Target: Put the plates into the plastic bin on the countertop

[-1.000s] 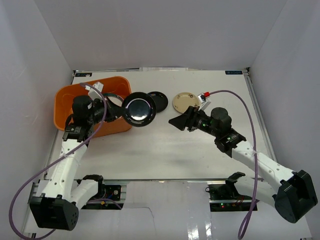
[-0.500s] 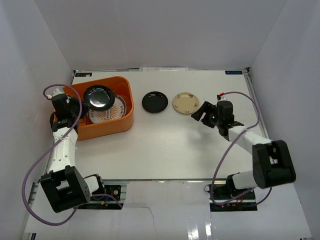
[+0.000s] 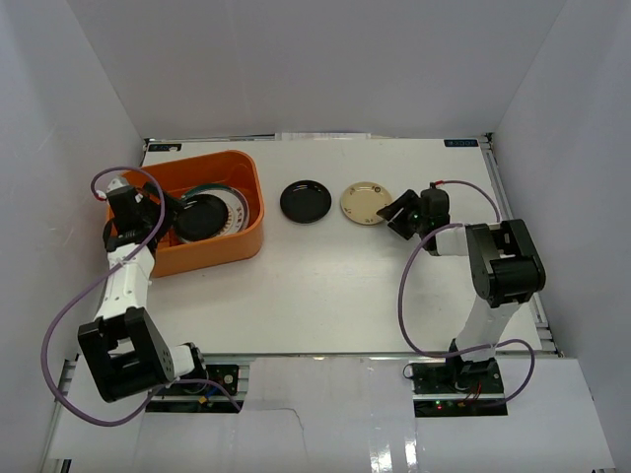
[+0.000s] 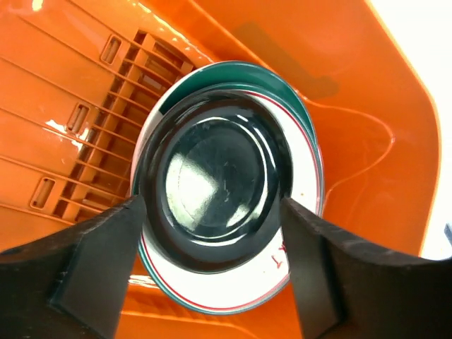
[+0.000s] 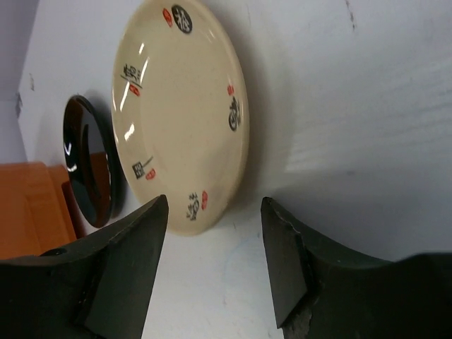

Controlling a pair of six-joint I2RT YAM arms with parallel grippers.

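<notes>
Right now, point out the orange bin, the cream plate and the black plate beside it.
orange bin (image 3: 212, 254): top view, on its near wall.
cream plate (image 3: 366, 203): top view, on its centre.
black plate (image 3: 306, 201): top view, on its centre, left of the cream plate.

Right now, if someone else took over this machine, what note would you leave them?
Left tool: open, either side of a black plate lying on the green-rimmed plate in the orange bin.
Right tool: open, facing the cream plate, not gripping it.
Done: at least two plates binned.
To do: cream plate and second black plate, both on the countertop.
</notes>
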